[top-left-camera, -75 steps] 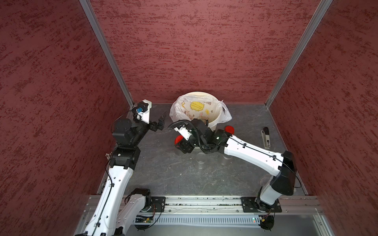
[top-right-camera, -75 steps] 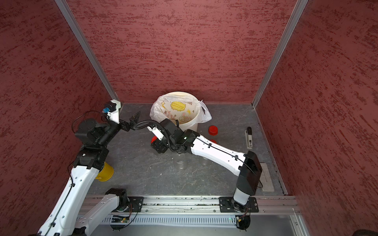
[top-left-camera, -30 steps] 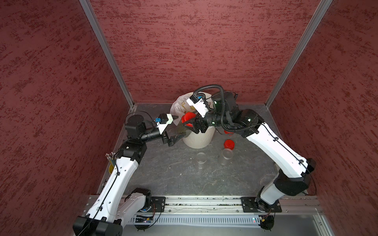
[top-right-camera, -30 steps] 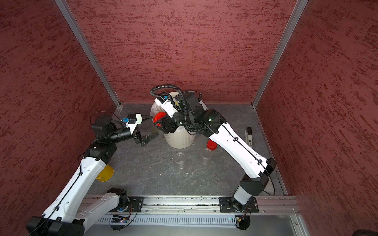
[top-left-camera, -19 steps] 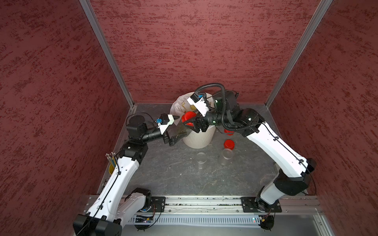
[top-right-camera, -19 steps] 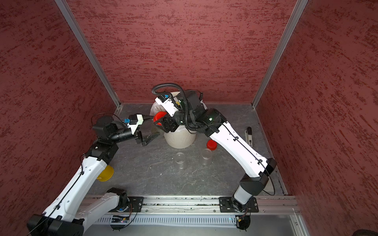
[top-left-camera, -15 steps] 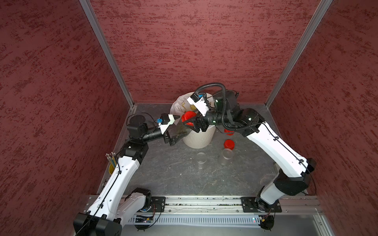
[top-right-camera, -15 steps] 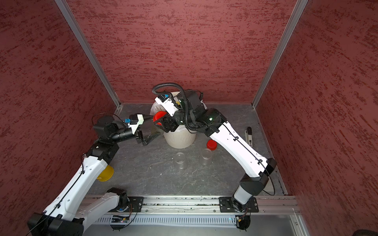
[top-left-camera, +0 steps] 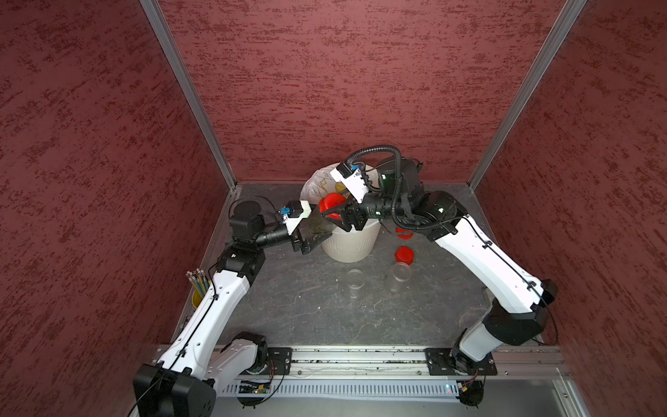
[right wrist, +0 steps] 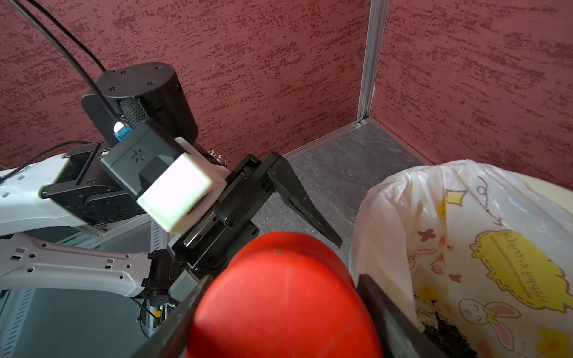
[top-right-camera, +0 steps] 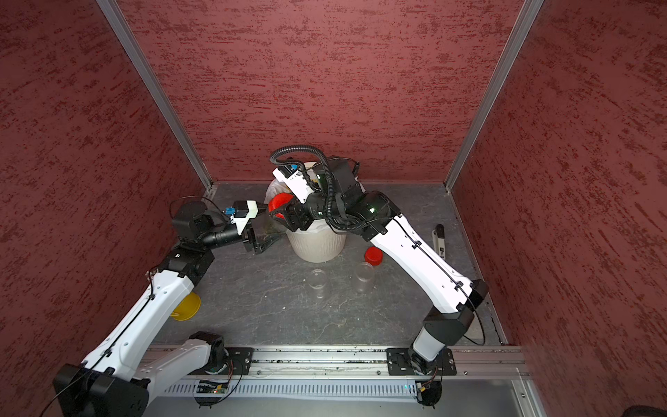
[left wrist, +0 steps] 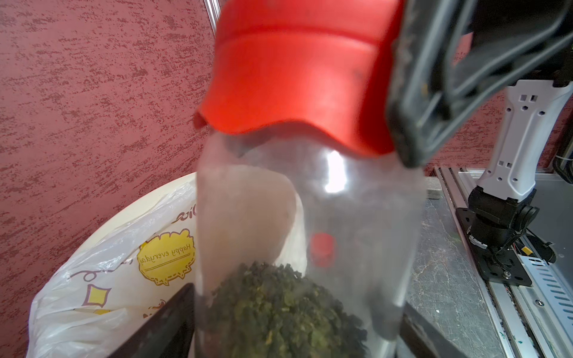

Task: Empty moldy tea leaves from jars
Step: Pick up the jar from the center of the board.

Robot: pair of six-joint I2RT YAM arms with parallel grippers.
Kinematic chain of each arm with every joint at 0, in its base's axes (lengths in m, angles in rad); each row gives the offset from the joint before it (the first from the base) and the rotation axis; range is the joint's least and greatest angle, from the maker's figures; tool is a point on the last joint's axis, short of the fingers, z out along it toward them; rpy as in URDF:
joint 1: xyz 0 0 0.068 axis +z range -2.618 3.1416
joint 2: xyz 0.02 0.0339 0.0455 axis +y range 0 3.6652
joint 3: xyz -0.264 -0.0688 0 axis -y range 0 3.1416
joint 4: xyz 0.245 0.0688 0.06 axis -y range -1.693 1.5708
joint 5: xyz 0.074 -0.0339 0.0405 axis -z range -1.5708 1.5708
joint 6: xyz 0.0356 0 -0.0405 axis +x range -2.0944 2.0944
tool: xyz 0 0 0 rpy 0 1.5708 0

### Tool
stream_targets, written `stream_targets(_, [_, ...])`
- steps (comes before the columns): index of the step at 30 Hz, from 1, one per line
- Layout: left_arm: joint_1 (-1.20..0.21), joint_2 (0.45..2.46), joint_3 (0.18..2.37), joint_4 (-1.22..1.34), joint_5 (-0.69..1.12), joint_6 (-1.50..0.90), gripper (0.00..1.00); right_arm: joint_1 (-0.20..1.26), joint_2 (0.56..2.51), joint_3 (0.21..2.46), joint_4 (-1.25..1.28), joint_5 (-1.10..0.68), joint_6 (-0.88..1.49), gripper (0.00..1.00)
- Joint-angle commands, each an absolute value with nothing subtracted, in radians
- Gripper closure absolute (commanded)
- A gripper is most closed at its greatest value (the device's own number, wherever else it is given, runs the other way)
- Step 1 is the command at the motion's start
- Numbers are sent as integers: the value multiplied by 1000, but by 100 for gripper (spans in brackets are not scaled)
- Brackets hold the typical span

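Note:
A clear jar (left wrist: 310, 217) with a red cap (top-left-camera: 332, 205) hangs beside the left rim of the cream bin (top-left-camera: 348, 245). Olive-brown tea leaves (left wrist: 279, 310) fill its lower part. My right gripper (right wrist: 283, 279) is shut on the cap (right wrist: 285, 303), one finger on each side. My left gripper (top-left-camera: 324, 225) reaches in from the left, and its fingers (left wrist: 173, 322) are closing on the jar's clear walls on both sides. In a top view the cap (top-right-camera: 279, 204) shows just above the left gripper (top-right-camera: 265, 234). Two clear jars (top-left-camera: 355, 279) (top-left-camera: 400, 274) stand uncapped on the table in front of the bin.
The bin holds a white printed bag (right wrist: 465, 217) with dark crumbs inside. Two loose red caps (top-left-camera: 404, 254) (top-left-camera: 403, 233) lie to its right. A yellow cup of pencils (top-left-camera: 197, 289) stands by the left wall, and a dark pen-like thing (top-right-camera: 438, 240) by the right wall.
My left gripper's jaws have begun to close on the jar's body after edging toward it. The right gripper has kept hold of the cap and raised it.

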State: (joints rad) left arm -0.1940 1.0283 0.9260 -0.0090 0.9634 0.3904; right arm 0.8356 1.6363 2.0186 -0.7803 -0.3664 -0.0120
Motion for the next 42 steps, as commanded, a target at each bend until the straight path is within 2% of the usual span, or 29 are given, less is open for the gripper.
stream_targets(1, [-195, 1040, 948, 21, 911, 383, 14, 844, 1632, 2018, -755, -437, -7, 70])
stream_targets(9, [-195, 1035, 953, 26, 910, 385, 15, 847, 1636, 2007, -750, -438, -2, 71])
stream_targets(29, [-196, 1025, 966, 6, 928, 388, 27, 861, 1648, 1982, -735, -430, 4, 71])
stream_targets(32, [-196, 1027, 966, 6, 929, 386, 27, 865, 1648, 1977, -728, -435, 5, 72])
stream_targets(35, [-197, 1028, 969, 8, 934, 385, 22, 871, 1651, 1973, -720, -443, 9, 74])
stream_targets(42, [-198, 1025, 969, 7, 943, 385, 18, 879, 1651, 1973, -704, -456, 11, 75])
